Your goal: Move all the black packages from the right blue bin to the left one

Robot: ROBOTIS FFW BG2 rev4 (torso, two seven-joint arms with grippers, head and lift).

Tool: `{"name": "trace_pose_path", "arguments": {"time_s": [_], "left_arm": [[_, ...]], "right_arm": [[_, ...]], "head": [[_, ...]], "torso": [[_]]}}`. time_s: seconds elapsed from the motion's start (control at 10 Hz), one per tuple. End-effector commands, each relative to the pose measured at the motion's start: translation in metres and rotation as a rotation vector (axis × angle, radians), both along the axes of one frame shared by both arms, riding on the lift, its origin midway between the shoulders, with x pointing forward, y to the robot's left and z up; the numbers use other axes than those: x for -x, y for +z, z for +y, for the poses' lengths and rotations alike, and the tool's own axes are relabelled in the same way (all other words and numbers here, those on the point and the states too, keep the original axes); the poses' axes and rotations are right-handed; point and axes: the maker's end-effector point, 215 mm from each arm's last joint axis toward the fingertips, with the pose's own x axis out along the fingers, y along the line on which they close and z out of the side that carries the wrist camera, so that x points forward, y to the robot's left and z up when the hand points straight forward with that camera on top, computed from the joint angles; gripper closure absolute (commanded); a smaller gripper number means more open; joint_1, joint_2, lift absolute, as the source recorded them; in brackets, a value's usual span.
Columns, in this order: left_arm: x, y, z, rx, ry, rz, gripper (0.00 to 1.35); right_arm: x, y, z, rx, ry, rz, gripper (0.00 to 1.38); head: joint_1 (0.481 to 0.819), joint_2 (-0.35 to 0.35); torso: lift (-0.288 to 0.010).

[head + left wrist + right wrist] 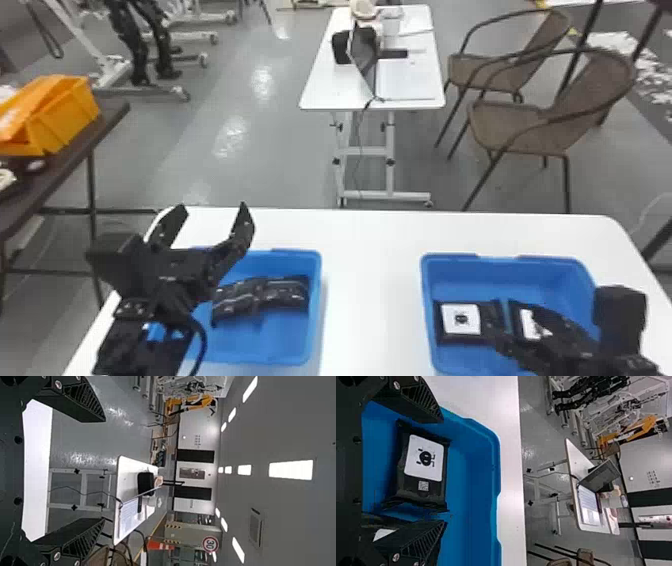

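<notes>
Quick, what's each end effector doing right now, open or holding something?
Left end effector: open, empty, by the left blue bin.
Right end effector: open, gripping nothing, over the right blue bin.

High head and closer right wrist views share the right bin (505, 277)

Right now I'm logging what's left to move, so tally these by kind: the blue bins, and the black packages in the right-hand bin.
Blue bins: 2
Black packages in the right-hand bin: 2
Total: 4
</notes>
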Motion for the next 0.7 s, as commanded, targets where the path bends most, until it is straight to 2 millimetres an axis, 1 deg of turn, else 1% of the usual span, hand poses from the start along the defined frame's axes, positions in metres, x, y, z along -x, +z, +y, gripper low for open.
{"name": "trace_pose_path", "arguments": {"time_s": [0.0, 0.1, 0.2, 0.3, 0.5, 0.6], "left_arm": [[0.000, 0.000, 0.000, 0.002, -0.001, 0.002, 0.13], [0.000, -0.002, 0.000, 0.011, 0.001, 0.004, 0.13], [0.000, 0.000, -0.001, 0.013, -0.001, 0.001, 0.13], [0.000, -0.002, -0.001, 0.012, -0.002, 0.005, 0.13], [0.001, -0.002, 0.000, 0.015, 0.000, 0.005, 0.13], [0.002, -0.005, 0.001, 0.020, 0.003, 0.011, 0.13]], "right_arm": [[0.003, -0.018, -0.026, 0.044, -0.006, 0.028, 0.13], [0.002, -0.025, -0.039, 0.056, -0.015, 0.030, 0.13], [-0.002, -0.032, -0.046, 0.060, 0.001, 0.035, 0.13], [-0.007, -0.035, -0.048, 0.070, 0.016, 0.038, 0.13], [-0.013, -0.037, -0.041, 0.087, 0.039, 0.036, 0.13], [-0.017, -0.044, -0.030, 0.079, 0.059, 0.041, 0.13]], "head": [[0.695, 0.101], [0.695, 0.085], [0.695, 0.064], [0.695, 0.056], [0.695, 0.041], [0.695, 0.043]], "torso": [[-0.039], [-0.039], [-0.039], [-0.039], [-0.039], [-0.039]]}}
